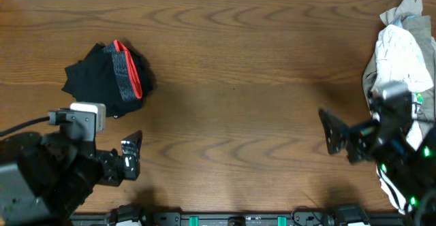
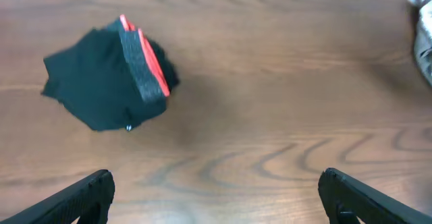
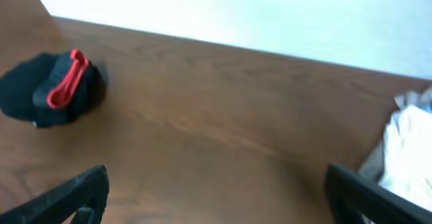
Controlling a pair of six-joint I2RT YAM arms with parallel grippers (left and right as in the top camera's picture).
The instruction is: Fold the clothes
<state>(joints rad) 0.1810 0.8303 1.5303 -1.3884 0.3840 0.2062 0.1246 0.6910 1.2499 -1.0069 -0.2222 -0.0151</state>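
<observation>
A folded black garment with a grey and red waistband [image 1: 109,78] lies on the table at the left; it also shows in the left wrist view [image 2: 108,79] and in the right wrist view [image 3: 54,88]. A pile of unfolded white and beige clothes [image 1: 402,52] sits at the right edge, partly seen in the right wrist view [image 3: 408,146]. My left gripper [image 1: 131,154] is open and empty, near the front left, below the black garment. My right gripper [image 1: 335,132] is open and empty, left of the pile.
The wooden table [image 1: 238,69] spans the view. A pale wall [image 3: 256,15] lies beyond its far edge. The arm bases stand along the front edge.
</observation>
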